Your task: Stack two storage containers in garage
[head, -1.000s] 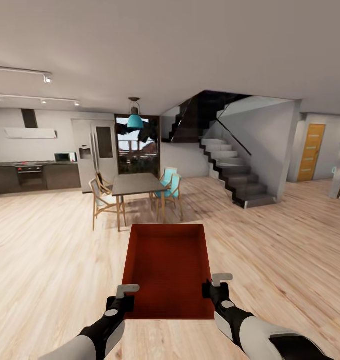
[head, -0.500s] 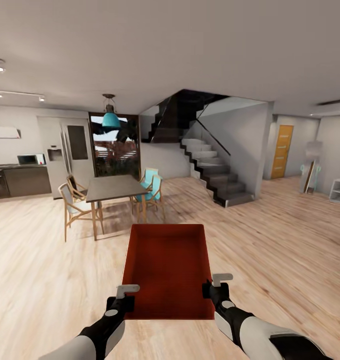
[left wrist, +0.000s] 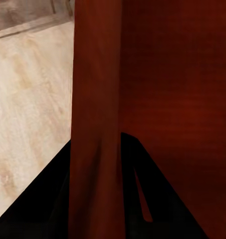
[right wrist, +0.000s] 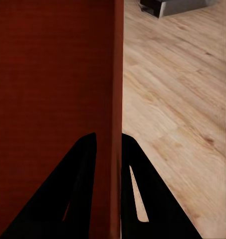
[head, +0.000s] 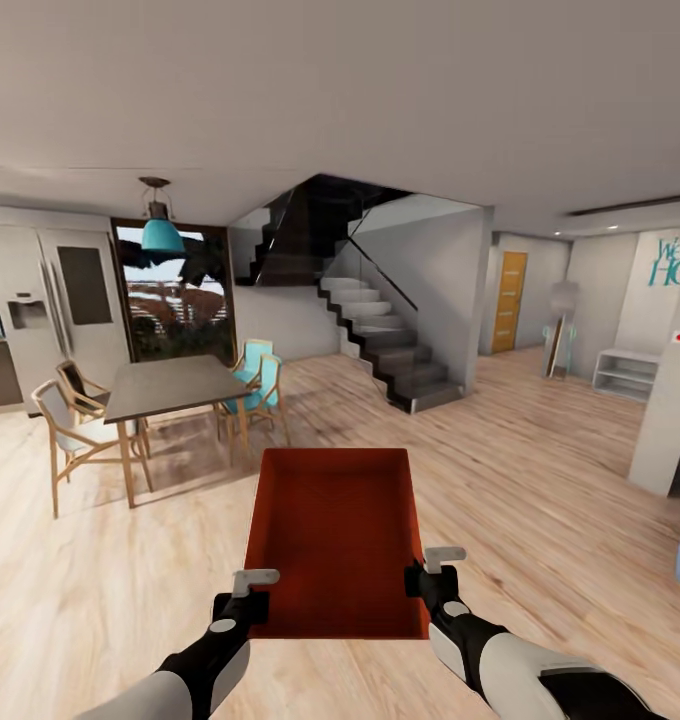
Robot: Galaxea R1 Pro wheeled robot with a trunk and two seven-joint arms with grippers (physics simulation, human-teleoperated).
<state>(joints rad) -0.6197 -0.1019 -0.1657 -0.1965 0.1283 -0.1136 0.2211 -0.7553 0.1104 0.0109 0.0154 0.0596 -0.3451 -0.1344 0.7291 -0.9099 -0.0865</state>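
Above the light wood-plank floor [head: 540, 520], the red-orange open-top rectangular storage container [head: 337, 540] is held by its side walls, clamped by the left gripper [head: 248, 592] and right gripper [head: 428, 572].

A red-orange storage container [head: 337, 540] is carried low in front, filling the space between both grippers. Ahead and to the right, a broad stretch of light wood floor [head: 540, 480] lies open toward an orange door [head: 508, 301]. To the left, the way is blocked by a dark dining table [head: 175, 385] ringed with chairs [head: 70, 435]. A dark staircase [head: 385, 340] stands in the middle distance. Close on the right, a white wall corner [head: 670, 400] juts in.
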